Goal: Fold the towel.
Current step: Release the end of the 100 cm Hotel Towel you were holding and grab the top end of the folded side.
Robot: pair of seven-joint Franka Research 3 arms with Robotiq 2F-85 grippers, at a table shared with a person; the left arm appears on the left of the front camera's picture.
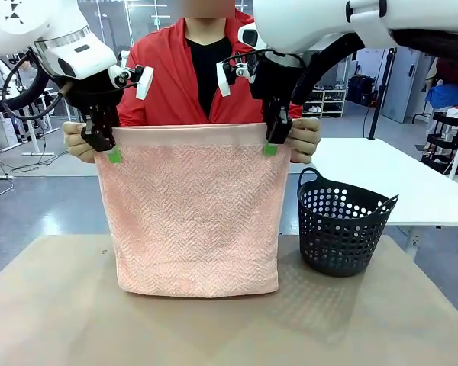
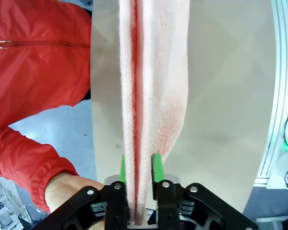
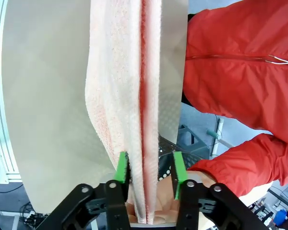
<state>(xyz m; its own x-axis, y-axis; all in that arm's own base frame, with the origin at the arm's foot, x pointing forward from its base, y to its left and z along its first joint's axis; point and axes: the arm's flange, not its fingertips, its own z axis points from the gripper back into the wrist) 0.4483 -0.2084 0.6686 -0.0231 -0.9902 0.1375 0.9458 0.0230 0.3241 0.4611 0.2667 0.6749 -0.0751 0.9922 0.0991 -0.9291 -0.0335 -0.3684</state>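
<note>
Corners first: the towel [image 1: 195,221] hangs doubled and upright, its lower edge on the table [image 1: 53,305], its top corners shared between the person's hands [image 1: 305,139] and my grippers. My left gripper [image 2: 138,167] is pinched on the top edge, both layers between the pads. My right gripper [image 3: 150,168] straddles its corner, but one pad seems to stand off the cloth, so I cannot tell whether it truly clamps. I'd want both layers caught and the top edge level and taut before those hands release. No readable writing on towel or basket [image 1: 343,229].
</note>
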